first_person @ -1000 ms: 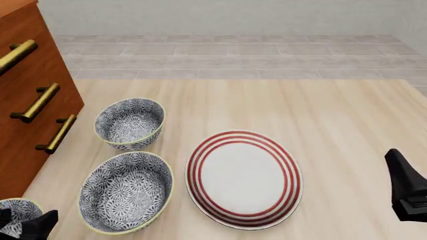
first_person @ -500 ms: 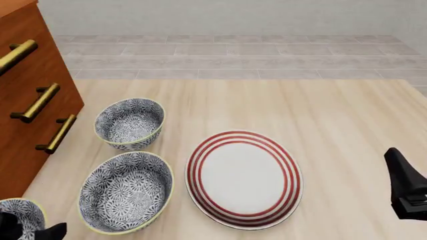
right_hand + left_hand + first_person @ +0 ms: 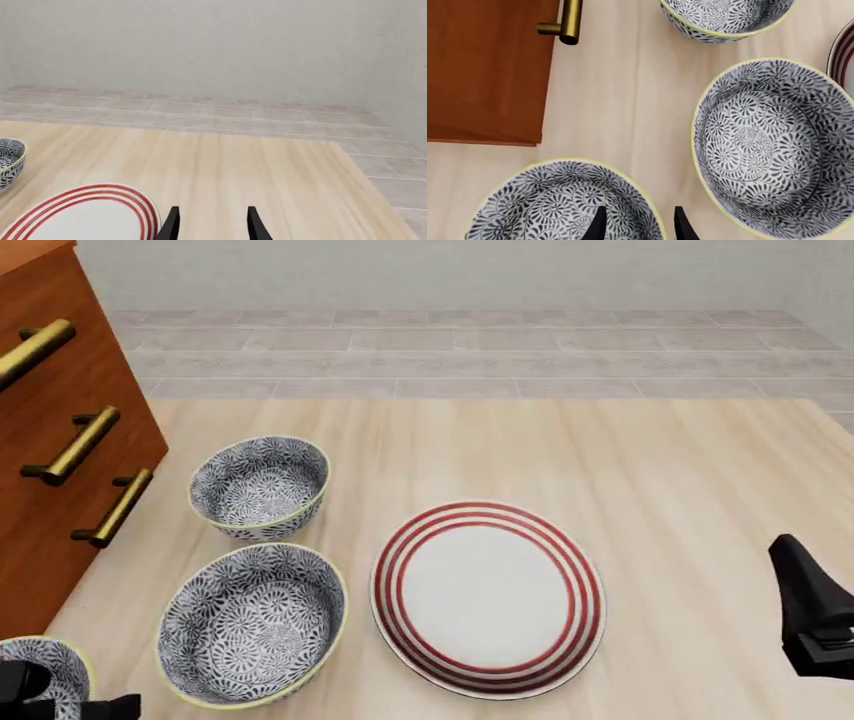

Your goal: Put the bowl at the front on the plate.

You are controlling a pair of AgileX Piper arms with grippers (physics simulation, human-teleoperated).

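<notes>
Approach is the step in hand, by my reading: in the left wrist view the left gripper (image 3: 636, 225) hovers over the bowl (image 3: 560, 202), jaws spread and straddling its rim on the side toward the plate (image 3: 842, 55), nothing pinched. Next it likely needs to drop and close on that rim. The bowl is deep, with dense grey-blue floral patterning and a thin yellow-green rim.

Front view: the bowl (image 3: 47, 672) sits nearest the camera, well left of the plate (image 3: 487, 598), partly cut off.

Right wrist view: the right gripper (image 3: 209, 225) hangs beside the plate (image 3: 87, 212), jaws apart, empty.
</notes>
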